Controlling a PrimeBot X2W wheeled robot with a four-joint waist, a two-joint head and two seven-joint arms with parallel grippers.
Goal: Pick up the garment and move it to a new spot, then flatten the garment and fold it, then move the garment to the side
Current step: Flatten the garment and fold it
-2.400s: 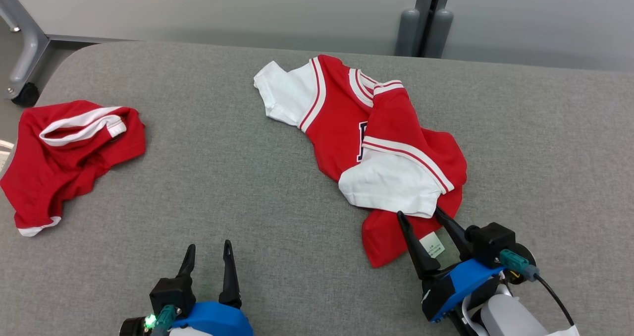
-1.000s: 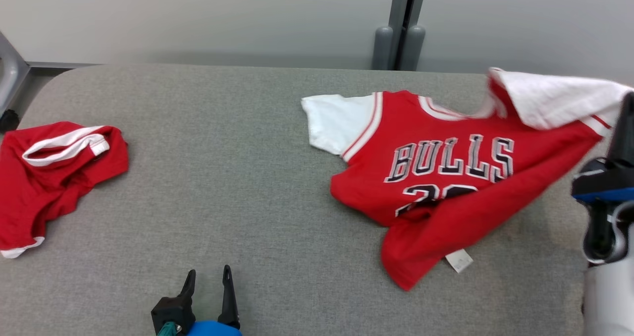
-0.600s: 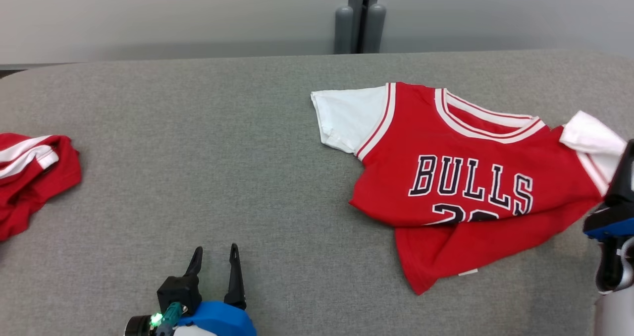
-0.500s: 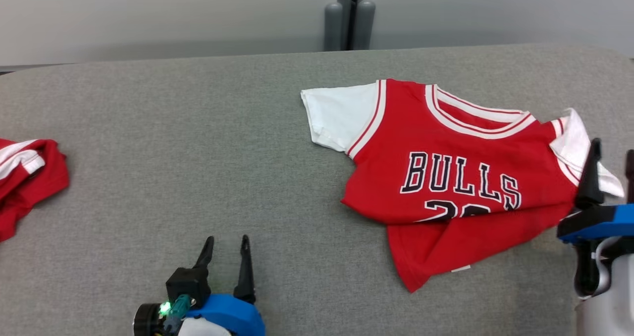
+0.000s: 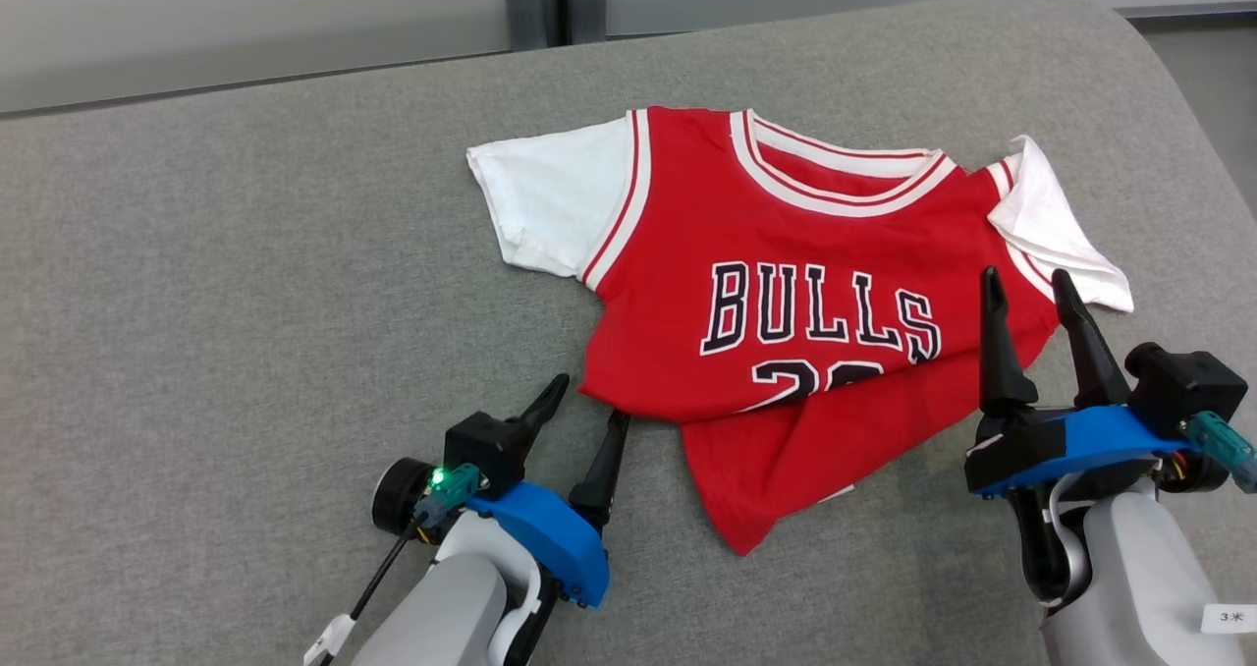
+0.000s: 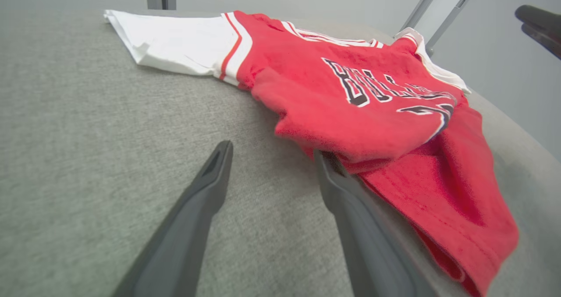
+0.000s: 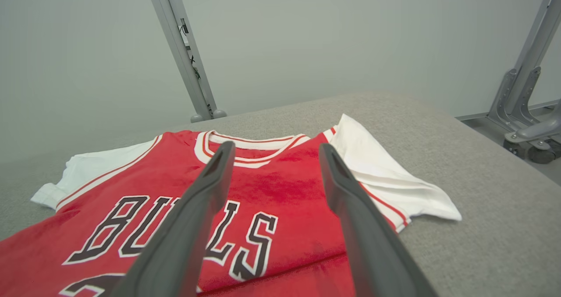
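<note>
Red jersey (image 5: pixel 786 253) (hem doubled under) lies near the table (image 5: pixel 196 303) edge; left pincer (image 5: pixel 591 399) and right pincer (image 5: pixel 1025 275) gape empty.

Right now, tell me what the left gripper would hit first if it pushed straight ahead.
Probably the jersey, at its folded lower edge: the left gripper points there, open, one tip apparently touching it; depth is unclear.
</note>
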